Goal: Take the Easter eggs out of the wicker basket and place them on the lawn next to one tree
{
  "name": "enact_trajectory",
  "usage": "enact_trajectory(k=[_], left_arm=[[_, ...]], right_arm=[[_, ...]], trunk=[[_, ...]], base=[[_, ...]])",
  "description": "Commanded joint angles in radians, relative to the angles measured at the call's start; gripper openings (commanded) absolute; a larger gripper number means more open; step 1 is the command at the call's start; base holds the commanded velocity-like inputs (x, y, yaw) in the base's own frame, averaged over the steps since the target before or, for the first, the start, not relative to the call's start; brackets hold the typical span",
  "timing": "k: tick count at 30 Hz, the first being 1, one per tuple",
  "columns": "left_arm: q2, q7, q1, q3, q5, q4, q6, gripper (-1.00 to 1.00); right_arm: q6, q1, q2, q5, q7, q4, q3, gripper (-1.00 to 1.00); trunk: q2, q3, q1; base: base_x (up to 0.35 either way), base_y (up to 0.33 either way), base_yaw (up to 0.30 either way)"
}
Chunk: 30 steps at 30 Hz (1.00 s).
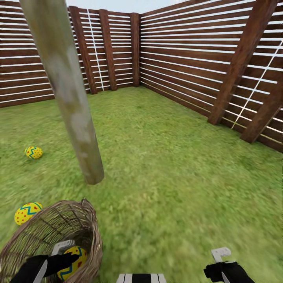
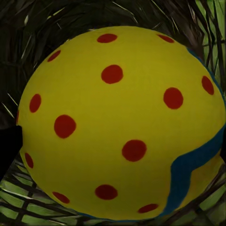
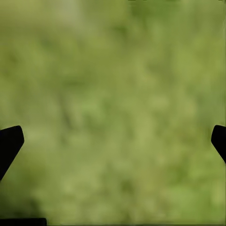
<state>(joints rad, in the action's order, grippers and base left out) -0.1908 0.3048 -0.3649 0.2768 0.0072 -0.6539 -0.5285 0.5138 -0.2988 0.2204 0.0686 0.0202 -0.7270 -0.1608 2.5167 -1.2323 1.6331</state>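
**Last egg in basket: left arm reaching in**

The left gripper point(image 1: 63, 257) is inside the basket point(image 1: 23, 243), at the third egg point(image 1: 72, 262). In the left wrist view this egg point(image 2: 117, 122) sits close beside a dark finger edge. Whether the jaws press on it cannot be told; they appear set around it, probably for a lift.

The right gripper point(image 1: 222, 261) hangs over bare lawn point(image 1: 177, 177), jaws wide and holding nothing, well apart from the basket, likely parked clear of the left arm's work.

A second egg point(image 1: 26, 212) lies on the grass just beyond the basket rim. Farther off stands the tree point(image 1: 74, 114), with another egg point(image 1: 33, 152) on the grass near its base. The basket stands near the trunk, so the carry is short. A fence point(image 1: 188, 63) closes the far side.
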Motion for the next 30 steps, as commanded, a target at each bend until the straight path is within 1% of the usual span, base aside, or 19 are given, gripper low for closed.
enact_trajectory(k=[1,5,10,18,23,30], left_arm=[[0.001,0.005,0.0,0.003,0.0,-0.001,-0.007,-1.0],[0.001,0.005,0.0,0.003,0.0,-0.001,-0.004,-1.0],[0.012,0.005,0.0,0.004,-0.002,-0.001,-0.004,-1.0],[0.015,0.004,0.0,0.007,0.001,-0.001,-0.003,-1.0],[0.035,0.004,0.0,0.003,-0.004,0.0,-0.002,-1.0],[0.037,0.002,0.0,0.0,-0.006,0.0,-0.002,-1.0]], right_arm=[[0.001,0.0,0.002,0.007,-0.002,0.001,-0.004,1.0],[-0.001,0.0,0.001,0.007,-0.002,0.003,-0.003,1.0],[0.0,0.0,0.002,0.008,-0.002,0.003,-0.002,1.0],[0.002,0.0,0.004,0.008,-0.002,0.001,-0.002,1.0],[0.002,0.0,0.002,0.007,-0.002,0.002,-0.003,1.0],[0.001,0.0,0.002,0.007,-0.002,0.002,-0.003,1.0]], trunk=[[0.0,0.003,-0.001],[-0.001,0.019,-0.003],[-0.002,0.038,-0.005],[-0.004,0.069,-0.008],[-0.005,0.088,-0.011],[-0.007,0.115,-0.014]], base=[[-0.029,0.015,0.0],[-0.006,0.003,0.0],[0.0,0.0,0.0],[0.0,0.0,0.0],[0.0,0.0,0.0],[0.0,0.0,0.0]])
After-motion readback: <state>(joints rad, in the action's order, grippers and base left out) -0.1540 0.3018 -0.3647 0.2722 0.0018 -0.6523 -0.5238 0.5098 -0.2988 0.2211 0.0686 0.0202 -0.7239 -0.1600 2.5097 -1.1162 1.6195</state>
